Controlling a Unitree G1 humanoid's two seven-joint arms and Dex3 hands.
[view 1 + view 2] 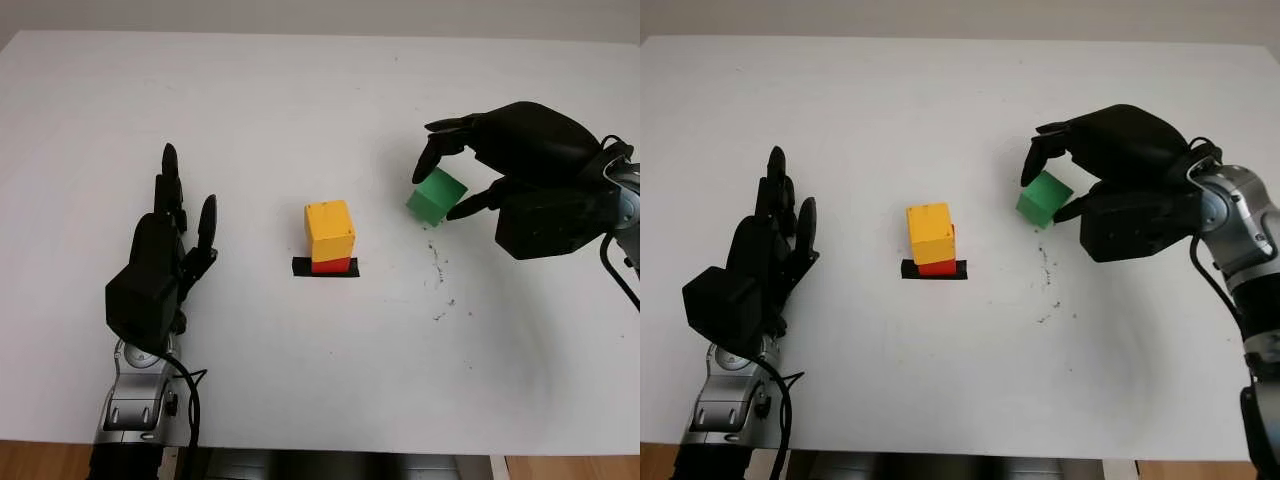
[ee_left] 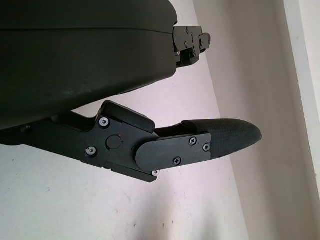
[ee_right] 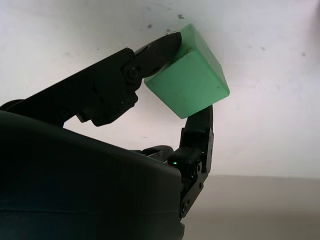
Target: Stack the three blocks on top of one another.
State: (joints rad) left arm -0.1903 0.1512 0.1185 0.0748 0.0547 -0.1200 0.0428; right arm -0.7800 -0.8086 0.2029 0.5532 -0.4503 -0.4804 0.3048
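While tilted, green block (image 1: 436, 195) pinched in right hand (image 1: 520, 170) fingertips, upper right; red block (image 1: 331, 264) mostly hidden under yellow block (image 1: 329, 229); left hand (image 1: 160, 265) open, lower left.

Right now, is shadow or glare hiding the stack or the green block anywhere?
Left eye view: even light, no glare; the yellow block on the red block reads clearly, and the right robot hand throws only a faint shadow beside the green block. Right wrist view: the green block is sharp and evenly lit. Left wrist view: left robot hand open, soft shadow on the table.
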